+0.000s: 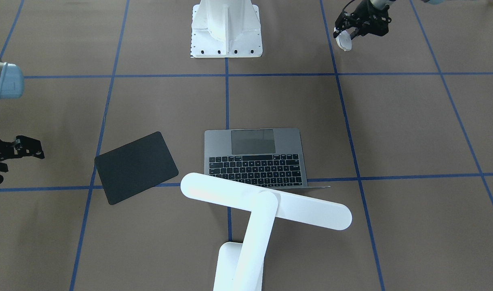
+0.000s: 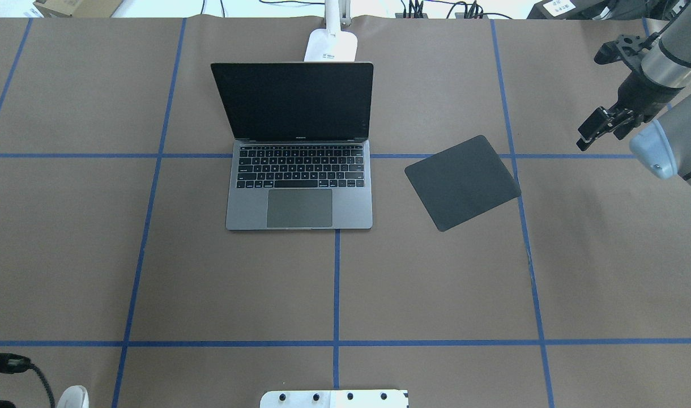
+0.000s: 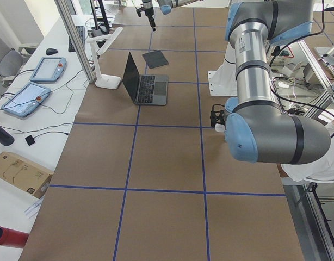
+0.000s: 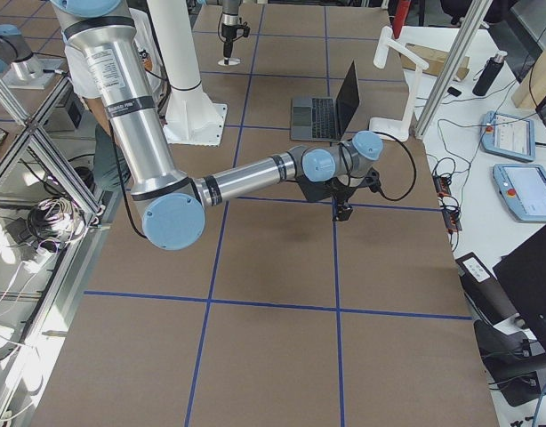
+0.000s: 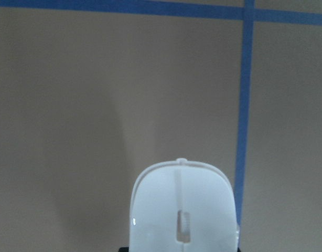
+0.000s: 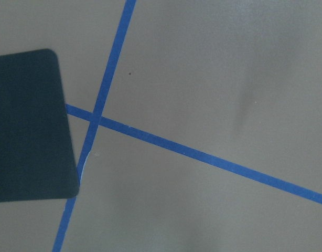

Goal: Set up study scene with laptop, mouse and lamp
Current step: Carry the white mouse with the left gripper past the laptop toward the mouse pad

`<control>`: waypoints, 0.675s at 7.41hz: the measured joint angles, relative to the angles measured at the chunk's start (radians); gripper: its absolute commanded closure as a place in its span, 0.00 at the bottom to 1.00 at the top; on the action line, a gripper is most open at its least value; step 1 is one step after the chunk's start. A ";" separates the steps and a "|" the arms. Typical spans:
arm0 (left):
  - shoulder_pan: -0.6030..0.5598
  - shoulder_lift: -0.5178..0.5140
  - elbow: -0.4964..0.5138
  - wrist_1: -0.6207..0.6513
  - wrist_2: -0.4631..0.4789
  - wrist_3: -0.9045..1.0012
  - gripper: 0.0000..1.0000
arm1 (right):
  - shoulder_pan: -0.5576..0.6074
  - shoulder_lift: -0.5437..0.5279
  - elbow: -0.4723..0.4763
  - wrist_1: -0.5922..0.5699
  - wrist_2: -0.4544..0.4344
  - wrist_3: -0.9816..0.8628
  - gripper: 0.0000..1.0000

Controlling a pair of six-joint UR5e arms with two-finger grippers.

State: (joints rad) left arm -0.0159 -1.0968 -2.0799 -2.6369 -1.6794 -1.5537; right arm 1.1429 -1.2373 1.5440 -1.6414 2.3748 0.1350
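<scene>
The open grey laptop [image 2: 300, 187] sits mid-table, its dark screen upright, also seen from across the table as the laptop [image 1: 254, 157]. Behind it stands the white lamp [image 1: 266, 206], its bar head over the laptop's far edge. My left gripper [image 1: 345, 35] is shut on the white mouse [image 1: 345, 43], close to the robot's side of the table and far from the laptop. In the left wrist view the mouse [image 5: 183, 210] hangs above bare brown table. My right gripper [image 2: 597, 127] hovers open and empty to the right of the black mouse pad [image 2: 462, 182].
The mouse pad [image 1: 136, 167] lies tilted on the laptop's right, a corner showing as the mouse pad [image 6: 30, 126] in the right wrist view. The white bolted pedestal [image 1: 226, 28] stands at the robot's edge. Blue tape lines grid the brown table [image 2: 436, 283].
</scene>
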 measured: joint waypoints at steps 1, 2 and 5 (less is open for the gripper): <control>-0.053 -0.061 -0.003 0.055 -0.028 0.044 0.39 | 0.000 0.006 -0.007 0.000 0.000 0.000 0.01; -0.100 -0.134 -0.011 0.130 -0.048 0.084 0.39 | 0.000 0.009 -0.014 0.000 -0.001 0.000 0.01; -0.255 -0.502 -0.022 0.560 -0.127 0.175 0.39 | 0.001 0.014 -0.029 0.000 -0.003 0.000 0.01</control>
State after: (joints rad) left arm -0.2709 -1.5993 -2.1019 -2.0772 -1.8065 -1.3787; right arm 1.1435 -1.2236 1.5151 -1.6413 2.3717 0.1347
